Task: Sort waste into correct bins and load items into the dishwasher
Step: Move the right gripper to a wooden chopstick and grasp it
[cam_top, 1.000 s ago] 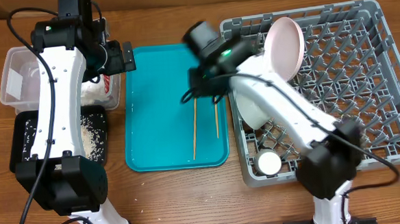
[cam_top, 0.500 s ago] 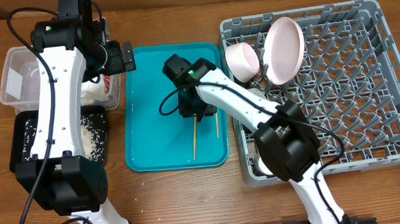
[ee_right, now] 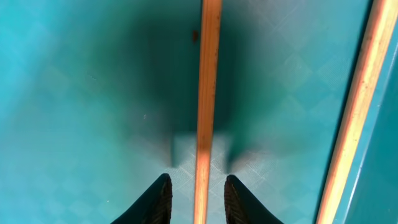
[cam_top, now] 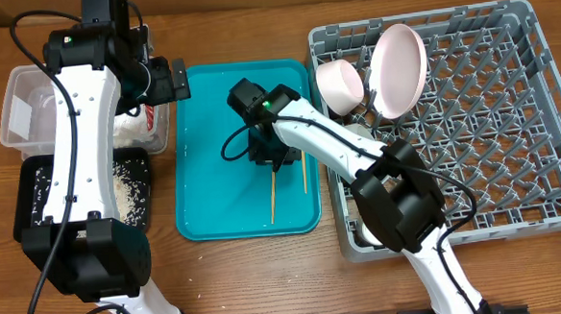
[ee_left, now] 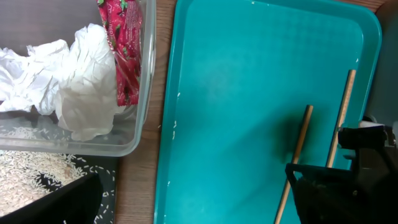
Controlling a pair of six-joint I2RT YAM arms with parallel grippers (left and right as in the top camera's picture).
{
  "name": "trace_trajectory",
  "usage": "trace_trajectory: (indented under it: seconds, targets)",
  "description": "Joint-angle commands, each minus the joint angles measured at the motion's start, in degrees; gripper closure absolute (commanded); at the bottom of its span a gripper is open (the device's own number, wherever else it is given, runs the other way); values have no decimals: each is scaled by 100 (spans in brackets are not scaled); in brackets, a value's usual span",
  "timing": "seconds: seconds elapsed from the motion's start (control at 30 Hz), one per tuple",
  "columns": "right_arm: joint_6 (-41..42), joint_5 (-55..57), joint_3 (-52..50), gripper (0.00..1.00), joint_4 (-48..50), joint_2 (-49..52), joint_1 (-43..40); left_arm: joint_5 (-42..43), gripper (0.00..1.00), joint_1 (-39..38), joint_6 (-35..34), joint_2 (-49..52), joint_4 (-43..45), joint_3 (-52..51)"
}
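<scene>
Two chopsticks (ee_left: 296,155) noted on teal tray (cam_top: 213,151); right gripper (ee_right: 196,182) astride one, jaws slightly apart (no contact); left gripper (cam_top: 178,81) wide, empty

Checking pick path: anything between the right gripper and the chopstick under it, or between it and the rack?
Only the second chopstick, toward the rack. The right gripper straddles the chopstick on the bare teal tray; the second chopstick lies apart. Toward the dish rack, there is also the tray rim and rack wall to clear.
</scene>
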Motion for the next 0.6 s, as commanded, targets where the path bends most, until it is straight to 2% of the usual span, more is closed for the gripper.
trace_trajectory:
  seconds: [0.0, 0.1, 0.27, 0.4, 0.57]
  targets:
    - [94, -7, 11, 70, -17, 262, -9, -35, 0, 9, 26, -13, 24, 107]
    - [105, -7, 11, 74, -33, 295, -9, -35, 0, 9, 26, -13, 24, 107]
    - [105, -7, 11, 95, -55, 295, -9, -35, 0, 9, 26, -13, 24, 107]
    - [101, -35, 15, 96, -140, 293, -9, -35, 0, 9, 26, -13, 24, 107]
    - [-153, -157, 332, 96, -713, 247, -9, -35, 0, 9, 26, -13, 24, 107]
